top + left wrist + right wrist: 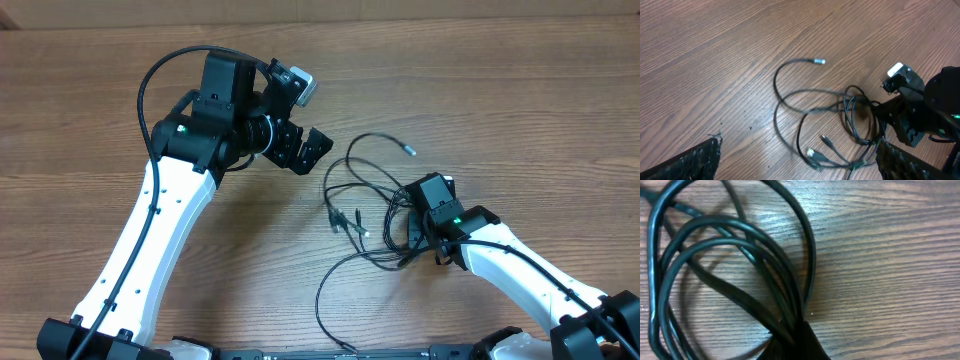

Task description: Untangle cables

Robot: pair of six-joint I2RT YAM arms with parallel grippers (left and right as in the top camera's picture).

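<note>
Right end effector [799, 342] pinched shut on cables [344, 217] at tangle's right-edge side. Loops spread leftward toward wide-open, empty left end effector [308, 150].

Robot lab bench — two white arms [150, 230] mounted at a wood-grain table [80, 90].

White-shelled left arm [150, 230] and right arm [520, 265], black joints [225, 90], thick black wires [150, 75], small green lights [183, 127].

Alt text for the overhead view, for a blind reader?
A tangle of thin black cables lies on a brown wooden table, with the right gripper shut on its right side. The open left gripper hangs to the tangle's left.
</note>
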